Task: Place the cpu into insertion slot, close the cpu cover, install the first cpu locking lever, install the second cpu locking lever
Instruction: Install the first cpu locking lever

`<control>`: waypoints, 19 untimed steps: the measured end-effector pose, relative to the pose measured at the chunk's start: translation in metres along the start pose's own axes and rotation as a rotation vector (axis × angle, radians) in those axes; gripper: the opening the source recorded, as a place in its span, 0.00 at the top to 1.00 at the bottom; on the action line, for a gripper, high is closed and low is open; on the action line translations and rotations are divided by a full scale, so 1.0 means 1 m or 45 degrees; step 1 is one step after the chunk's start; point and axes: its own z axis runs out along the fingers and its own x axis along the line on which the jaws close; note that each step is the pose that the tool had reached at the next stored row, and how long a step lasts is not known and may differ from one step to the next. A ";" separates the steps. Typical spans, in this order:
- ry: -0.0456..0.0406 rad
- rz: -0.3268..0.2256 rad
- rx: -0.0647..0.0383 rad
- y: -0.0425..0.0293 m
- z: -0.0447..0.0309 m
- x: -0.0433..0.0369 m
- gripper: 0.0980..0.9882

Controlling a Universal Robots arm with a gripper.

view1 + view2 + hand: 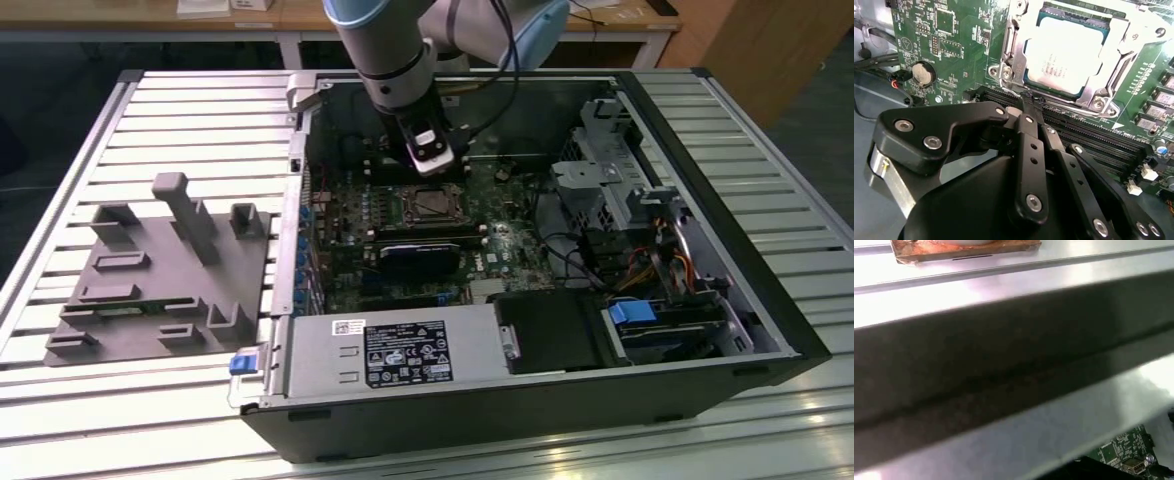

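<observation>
an open computer case [534, 415] lies on its side on a slatted metal table [147, 110]. the arm [387, 50] reaches down into it from the far side. its gripper [437, 170] hangs just above the far edge of the insertion slot [403, 205], which sits on the green board [521, 245] about mid-case.

in the second wrist view the cpu [1066, 55] already lies flat in the slot, its pale metal top showing through the square cut-out. the cover [1013, 42] is folded down over it and frames it on all sides. the gripper [1026, 102] has its black fingers [1028, 145] drawn together to a narrow tip. that tip sits right at the cover's corner, beside a bent bright lever [1008, 88]. whether the tip pinches the lever or only touches it, i cannot tell. long black memory slots [1094, 137] run beside the slot, passing under the fingers, and a coin battery [923, 74] sits on the board well apart from the cpu.

in the first wrist view a dark band of the case wall [1004, 355] crosses the frame, with a corner of the board [1124, 452] beyond it.

in the exterior view a grey power supply [387, 355] fills the case's near side. a grey moulded tray [160, 270] rests on the table at the exterior view's left, just beside the case.
</observation>
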 end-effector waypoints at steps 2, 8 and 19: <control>0.000 0.000 0.000 -0.0013 0.0003 -0.0005 1.00; 0.003 0.003 -0.009 -0.0054 0.0007 -0.0018 1.00; 0.005 0.006 -0.016 -0.0052 -0.0055 -0.0041 1.00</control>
